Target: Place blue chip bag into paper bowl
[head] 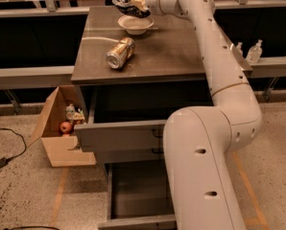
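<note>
The paper bowl point(135, 25) is off-white and shallow and stands on the dark tabletop near its far edge. My gripper point(132, 3) is right above the bowl's far side, at the end of the white arm that reaches over the table. It is opening to let go of the blue chip bag point(125, 5), a crumpled dark blue foil bag that hangs just above the bowl's rim.
A gold-brown drink can point(120, 53) lies on its side on the table point(172, 56) in front of the bowl. Two drawers point(119, 135) stand pulled open below the tabletop. A cardboard box point(61, 128) with small items sits on the floor at the left. Two bottles point(254, 51) stand on the right shelf.
</note>
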